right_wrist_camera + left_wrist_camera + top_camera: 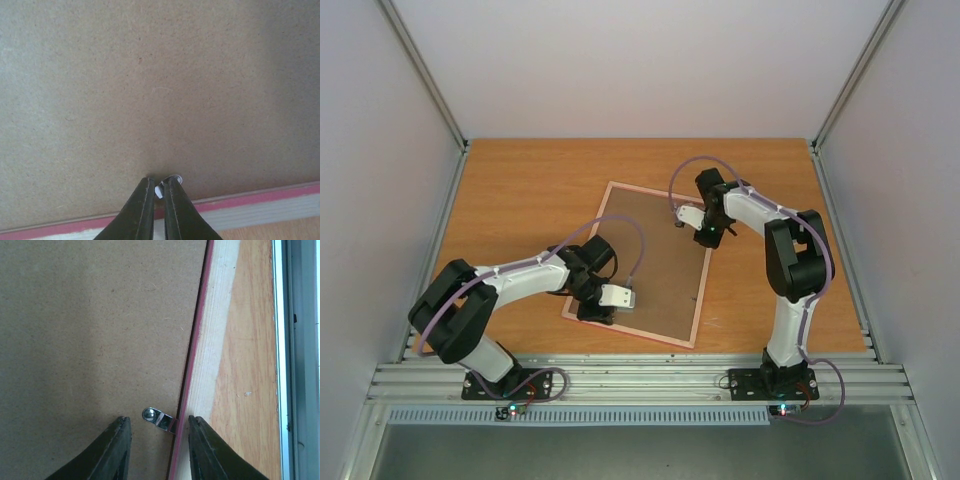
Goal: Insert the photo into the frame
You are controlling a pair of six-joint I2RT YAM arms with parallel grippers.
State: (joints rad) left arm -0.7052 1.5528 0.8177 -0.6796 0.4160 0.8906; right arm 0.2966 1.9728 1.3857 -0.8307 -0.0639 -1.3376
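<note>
Left gripper (158, 421) — fingers apart, straddling a metal tab (150, 414) and the pink edge of the frame (193, 342). Right gripper (157, 180) — fingers nearly together, a second tab (172, 178) at their tips; backing board (150, 90) beneath both.

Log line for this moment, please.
frame face down, backing board in | left gripper open astride near-edge clip | right gripper shut at right-edge clip
</note>
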